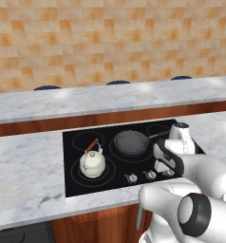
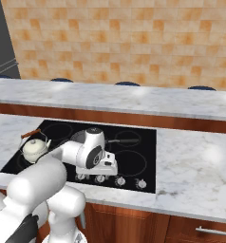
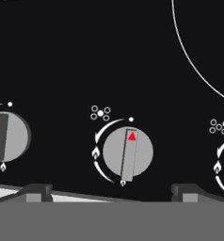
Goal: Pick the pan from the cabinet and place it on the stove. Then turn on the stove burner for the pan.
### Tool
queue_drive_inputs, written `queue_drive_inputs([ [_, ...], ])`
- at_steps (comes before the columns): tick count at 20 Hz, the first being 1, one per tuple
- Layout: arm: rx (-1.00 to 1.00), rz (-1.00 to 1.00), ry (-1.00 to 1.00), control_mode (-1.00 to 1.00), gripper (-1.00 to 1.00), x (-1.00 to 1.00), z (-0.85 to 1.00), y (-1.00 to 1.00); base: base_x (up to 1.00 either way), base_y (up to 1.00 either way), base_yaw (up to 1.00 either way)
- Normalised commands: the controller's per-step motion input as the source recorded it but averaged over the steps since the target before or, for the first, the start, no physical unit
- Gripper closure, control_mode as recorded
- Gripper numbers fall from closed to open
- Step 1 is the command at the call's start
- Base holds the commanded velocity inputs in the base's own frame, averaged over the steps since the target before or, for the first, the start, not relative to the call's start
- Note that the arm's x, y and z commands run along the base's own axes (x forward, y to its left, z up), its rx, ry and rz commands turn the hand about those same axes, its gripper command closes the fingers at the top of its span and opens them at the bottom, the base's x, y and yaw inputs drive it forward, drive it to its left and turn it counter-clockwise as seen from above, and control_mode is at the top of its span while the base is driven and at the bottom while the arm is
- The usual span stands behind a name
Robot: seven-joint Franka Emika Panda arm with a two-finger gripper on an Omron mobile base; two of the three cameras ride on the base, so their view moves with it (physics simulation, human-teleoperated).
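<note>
Your end effector [image 3: 112, 192], jaws spread wide and empty, hangs over a knob [image 3: 128, 152] at the stove's [image 1: 77, 185] front edge, the pan [image 1: 131, 142] well behind.

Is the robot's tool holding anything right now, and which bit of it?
Nothing is held. The tool is open above a stove knob, and the pan sits on the stove.

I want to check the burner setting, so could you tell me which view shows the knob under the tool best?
The hand view: the knob sits centred, red pointer and flame marks readable. In both base views the knob row is tiny and partly hidden by the arm.
</note>
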Motion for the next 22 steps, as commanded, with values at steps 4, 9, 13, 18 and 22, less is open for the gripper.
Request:
queue_drive_inputs([
  [4, -0.01, 0.00, 0.00, -1.00, -1.00, 0.00, -0.22, 0.00, 0.00, 0.00, 0.00],
  [9, -0.01, 0.00, 0.00, -1.00, -1.00, 0.00, -0.18, 0.00, 0.00, 0.00, 0.00],
  [13, -0.01, 0.00, 0.00, -1.00, -1.00, 0.00, -0.20, 0.03, 0.00, 0.00, 0.00],
  [18, -0.01, 0.00, 0.00, -1.00, -1.00, 0.00, -0.19, 0.03, 0.00, 0.00, 0.00],
  [22, 0.00, 0.01, 0.00, -1.00, -1.00, 0.01, -0.19, 0.03, 0.00, 0.00, 0.00],
])
